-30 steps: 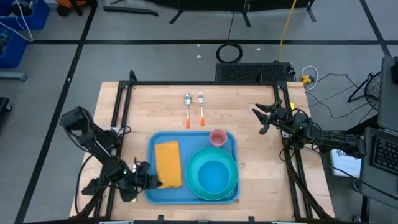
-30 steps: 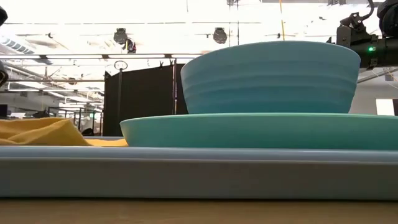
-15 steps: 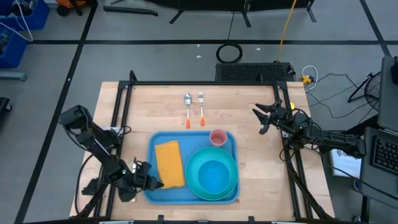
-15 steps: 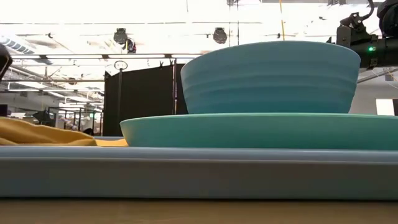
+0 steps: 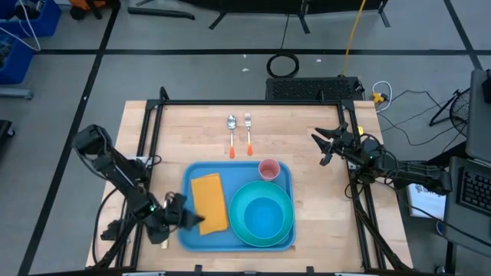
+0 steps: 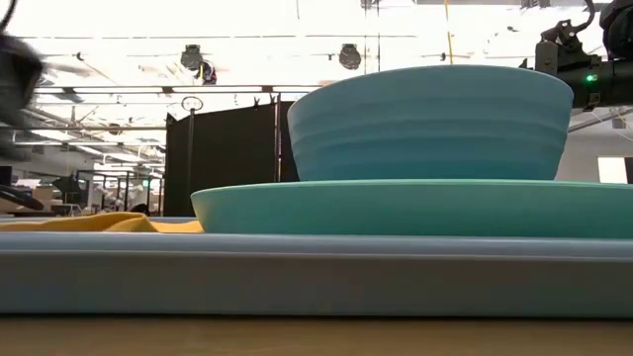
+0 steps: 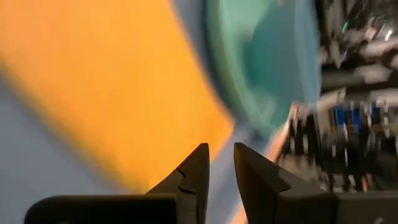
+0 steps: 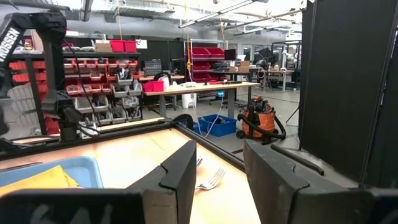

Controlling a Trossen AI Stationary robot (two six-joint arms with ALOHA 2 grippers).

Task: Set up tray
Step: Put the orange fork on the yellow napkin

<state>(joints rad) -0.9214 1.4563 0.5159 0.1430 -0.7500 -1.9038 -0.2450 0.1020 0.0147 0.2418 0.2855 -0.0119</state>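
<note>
The light-blue tray (image 5: 186, 192) lies near the table's near edge. On it are a yellow napkin (image 5: 209, 201), lying flat on its left half, a teal plate (image 5: 239, 201) with a blue bowl (image 5: 265, 217) in it, and a pink cup (image 5: 268, 169) at the far right corner. My left gripper (image 5: 198, 221) hovers at the napkin's near-left corner. Its fingers are slightly apart in the left wrist view (image 7: 221, 165), with nothing between them. My right gripper (image 5: 322, 149) waits open over the table's right side (image 8: 221, 162).
A spoon (image 5: 232, 134) and a fork (image 5: 248, 132), both orange-handled, lie side by side on bare wood beyond the tray. In the low view the tray's rim (image 6: 297, 277), the plate (image 6: 396, 208) and the bowl (image 6: 425, 124) fill the foreground. Black frame rails border the table.
The napkin's near-left part, raised a second ago, has sunk flat onto the tray, and its near end now lies slightly farther right. My left gripper has moved a little toward the table's right, over the napkin's corner, and is blurred with motion.
</note>
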